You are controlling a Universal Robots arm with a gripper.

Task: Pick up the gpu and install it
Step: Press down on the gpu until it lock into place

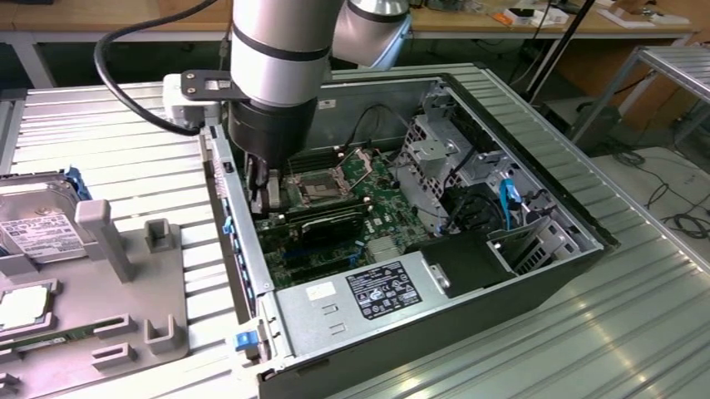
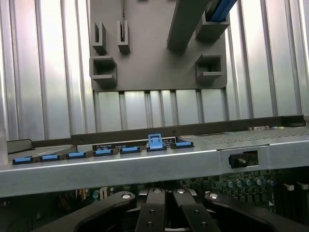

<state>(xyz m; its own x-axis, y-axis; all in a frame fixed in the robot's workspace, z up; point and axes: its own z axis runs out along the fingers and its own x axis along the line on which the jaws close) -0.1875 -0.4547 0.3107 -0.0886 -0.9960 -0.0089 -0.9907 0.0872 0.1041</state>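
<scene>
Ribbed table (image 1: 133, 125), hand (image 2: 166, 208) closed, gpu (image 1: 327, 223) perhaps seated

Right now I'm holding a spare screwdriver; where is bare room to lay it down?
Free: ribbed metal table between the grey parts tray and the computer case, and the stretch at the exterior view's lower right. Crowded: inside the case, where the gripper sits, and the tray beside the hard drive.

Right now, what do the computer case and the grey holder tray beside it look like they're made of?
Computer case: looks like sheet metal, bare silvery grey inside, with folded edges and punched slots; the outer panel looks dark and painted.
Grey holder tray: probably moulded or printed plastic, matte uniform grey, with blocky raised pockets and no shine.
</scene>
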